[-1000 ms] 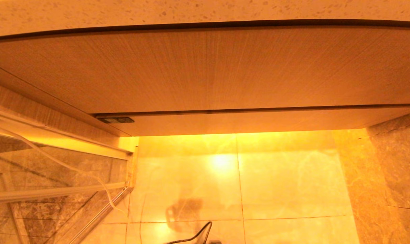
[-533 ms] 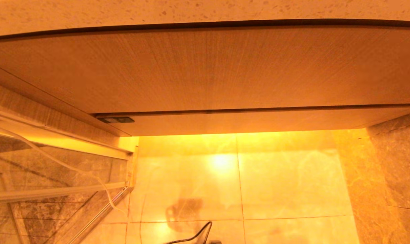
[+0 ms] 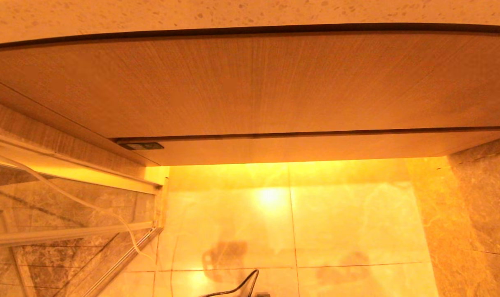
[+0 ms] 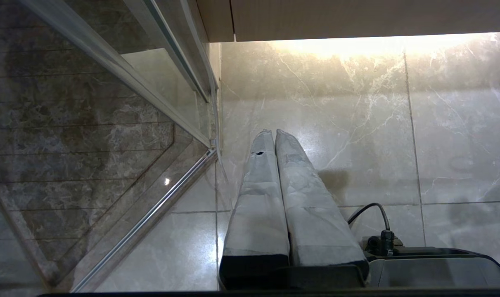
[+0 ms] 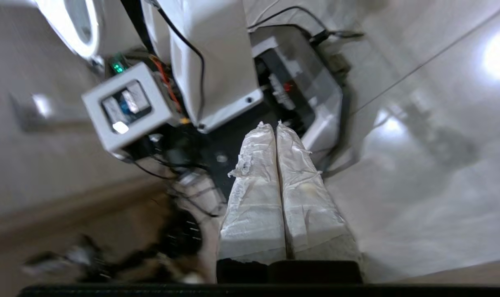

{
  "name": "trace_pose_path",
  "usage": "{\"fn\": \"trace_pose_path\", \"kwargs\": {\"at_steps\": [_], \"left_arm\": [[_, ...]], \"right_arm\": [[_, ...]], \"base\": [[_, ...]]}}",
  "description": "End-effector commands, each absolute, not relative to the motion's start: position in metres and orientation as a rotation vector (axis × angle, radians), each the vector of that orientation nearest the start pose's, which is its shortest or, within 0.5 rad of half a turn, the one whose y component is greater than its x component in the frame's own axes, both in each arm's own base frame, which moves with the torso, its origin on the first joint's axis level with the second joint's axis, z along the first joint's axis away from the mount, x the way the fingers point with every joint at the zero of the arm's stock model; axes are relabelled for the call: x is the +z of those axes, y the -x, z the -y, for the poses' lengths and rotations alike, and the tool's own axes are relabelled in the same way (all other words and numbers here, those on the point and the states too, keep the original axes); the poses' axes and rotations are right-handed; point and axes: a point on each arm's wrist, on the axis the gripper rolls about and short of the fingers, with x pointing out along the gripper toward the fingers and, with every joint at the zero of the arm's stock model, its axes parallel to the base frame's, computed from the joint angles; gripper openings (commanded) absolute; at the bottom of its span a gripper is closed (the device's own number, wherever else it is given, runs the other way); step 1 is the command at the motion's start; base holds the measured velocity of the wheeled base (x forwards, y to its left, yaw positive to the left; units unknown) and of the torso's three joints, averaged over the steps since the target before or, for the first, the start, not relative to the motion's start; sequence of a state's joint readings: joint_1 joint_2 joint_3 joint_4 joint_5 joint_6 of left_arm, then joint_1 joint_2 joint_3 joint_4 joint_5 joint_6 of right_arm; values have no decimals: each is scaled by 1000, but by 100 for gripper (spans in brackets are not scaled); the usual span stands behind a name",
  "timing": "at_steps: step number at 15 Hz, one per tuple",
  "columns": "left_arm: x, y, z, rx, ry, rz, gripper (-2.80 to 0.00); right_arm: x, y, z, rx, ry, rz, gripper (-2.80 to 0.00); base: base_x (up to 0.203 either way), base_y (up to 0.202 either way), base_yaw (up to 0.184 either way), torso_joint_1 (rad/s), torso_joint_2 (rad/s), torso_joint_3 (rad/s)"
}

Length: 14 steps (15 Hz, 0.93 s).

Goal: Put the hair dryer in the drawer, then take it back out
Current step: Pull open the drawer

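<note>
The hair dryer is out of view in every frame. The drawer (image 3: 316, 148) shows only as a narrow wood-grain front below a much taller wood-grain panel (image 3: 250, 82), and it sits pushed in. My left gripper (image 4: 274, 132) is shut with nothing between its fingers, hanging over the marble floor near the glass door. My right gripper (image 5: 274, 123) is also shut and empty, pointing down towards my own base (image 5: 216, 62). Neither gripper appears in the head view.
A speckled stone countertop (image 3: 233, 12) runs above the panel. A glass shower door with metal frame (image 3: 68, 214) stands at the left, and a thin white cord (image 3: 88, 206) hangs across it. Glossy floor tiles (image 3: 336, 214) lie below the cabinet.
A faint shadow has appeared on the floor tiles at the lower right of the head view. The cabinet and drawer front have not moved.
</note>
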State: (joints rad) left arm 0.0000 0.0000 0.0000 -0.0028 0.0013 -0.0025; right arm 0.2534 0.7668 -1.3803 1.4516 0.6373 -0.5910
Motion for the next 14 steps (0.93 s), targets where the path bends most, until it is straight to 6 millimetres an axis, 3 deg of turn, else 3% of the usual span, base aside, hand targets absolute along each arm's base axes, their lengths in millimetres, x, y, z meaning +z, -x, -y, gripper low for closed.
{"fn": "trace_pose_path", "kwargs": {"at_steps": [1, 4, 6, 8, 12, 14], "left_arm": [[76, 23, 0, 2, 3, 3, -280], [76, 23, 0, 2, 3, 3, -280], [76, 23, 0, 2, 3, 3, -280], [76, 23, 0, 2, 3, 3, -280], [76, 23, 0, 2, 3, 3, -280], [76, 23, 0, 2, 3, 3, -280]], "right_arm": [[310, 31, -5, 1071, 438, -590, -280], [311, 18, -4, 917, 648, -701, -280], [310, 14, -3, 904, 900, -675, -280], [310, -6, -4, 846, 1146, -602, -280], [310, -53, -17, 861, 1220, -471, -280], [309, -64, -22, 970, 1225, -388, -280]], "base": [[0, 0, 0, 0, 0, 0], [0, 0, 0, 0, 0, 0], [0, 0, 0, 0, 0, 0], [0, 0, 0, 0, 0, 0], [0, 0, 0, 0, 0, 0], [0, 0, 0, 0, 0, 0]]}}
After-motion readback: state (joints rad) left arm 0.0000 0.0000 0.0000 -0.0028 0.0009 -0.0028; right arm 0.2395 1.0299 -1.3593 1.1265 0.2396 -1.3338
